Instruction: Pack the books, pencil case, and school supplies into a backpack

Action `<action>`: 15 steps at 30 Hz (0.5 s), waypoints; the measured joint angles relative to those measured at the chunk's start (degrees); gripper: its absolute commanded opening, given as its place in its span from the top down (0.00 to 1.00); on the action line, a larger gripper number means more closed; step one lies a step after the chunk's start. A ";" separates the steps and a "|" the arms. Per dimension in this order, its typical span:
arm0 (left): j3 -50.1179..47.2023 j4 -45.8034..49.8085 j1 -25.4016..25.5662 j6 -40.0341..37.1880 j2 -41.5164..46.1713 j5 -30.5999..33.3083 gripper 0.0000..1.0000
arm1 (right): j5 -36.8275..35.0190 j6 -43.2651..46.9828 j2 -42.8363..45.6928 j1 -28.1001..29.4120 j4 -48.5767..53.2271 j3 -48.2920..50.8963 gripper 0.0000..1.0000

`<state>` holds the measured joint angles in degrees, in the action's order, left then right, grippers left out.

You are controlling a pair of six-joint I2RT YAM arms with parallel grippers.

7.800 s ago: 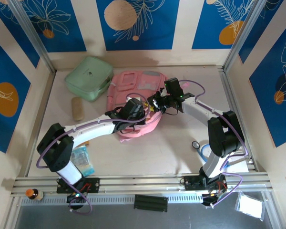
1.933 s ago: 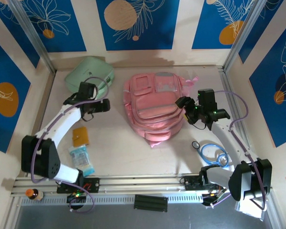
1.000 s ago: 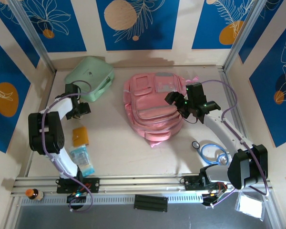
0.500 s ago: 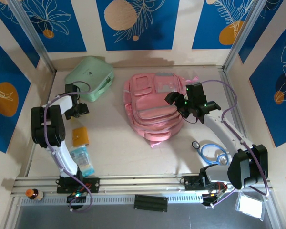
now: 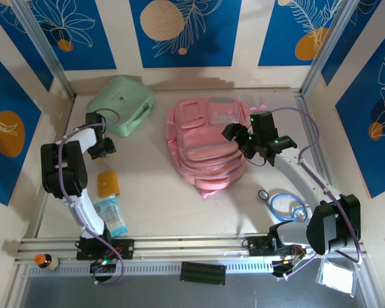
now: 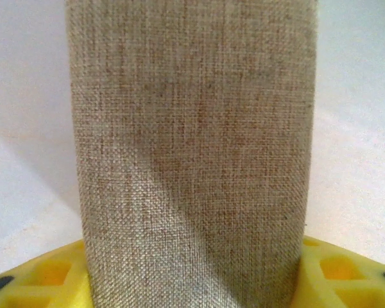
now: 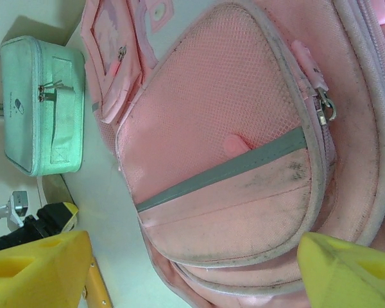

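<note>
Pale table [image 5: 154, 199], pink backpack [image 5: 202, 144] ctr, mint case [image 5: 119, 104] far L, brown book [image 5: 108, 183] near L

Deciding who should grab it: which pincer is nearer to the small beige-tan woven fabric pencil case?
Left. The left pincer straddles the beige-tan woven pencil case, a finger on each side. The right pincer hovers far off, over the pink fabric backpack.

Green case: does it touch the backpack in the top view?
No, a strip of bare table separates the case from the backpack.
</note>
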<state>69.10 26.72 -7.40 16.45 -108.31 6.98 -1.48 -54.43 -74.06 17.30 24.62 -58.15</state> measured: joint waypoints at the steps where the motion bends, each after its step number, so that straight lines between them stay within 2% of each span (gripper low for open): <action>1: -0.37 -0.28 0.00 0.00 0.31 -0.13 0.55 | 0.00 0.00 0.00 0.00 -0.07 0.00 0.16; 5: -3.72 -0.09 0.02 0.63 4.26 -1.22 0.56 | 0.31 0.00 -0.04 0.20 -0.37 0.00 0.16; 10: -8.09 1.40 1.29 1.75 13.53 -3.80 0.58 | 1.27 0.00 -1.20 0.90 -1.46 0.00 0.16; 13: -9.68 2.19 4.07 2.43 20.26 -6.23 0.58 | 2.60 0.07 -2.80 1.25 -2.08 -0.02 0.16; 15: -9.84 2.38 7.80 2.56 24.52 -8.33 0.59 | 4.39 0.42 -4.24 1.40 -2.69 -0.39 0.16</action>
<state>59.27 29.10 0.40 19.00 -83.79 -1.34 2.92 -54.02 -78.30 18.70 21.93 -58.54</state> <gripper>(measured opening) 0.560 0.836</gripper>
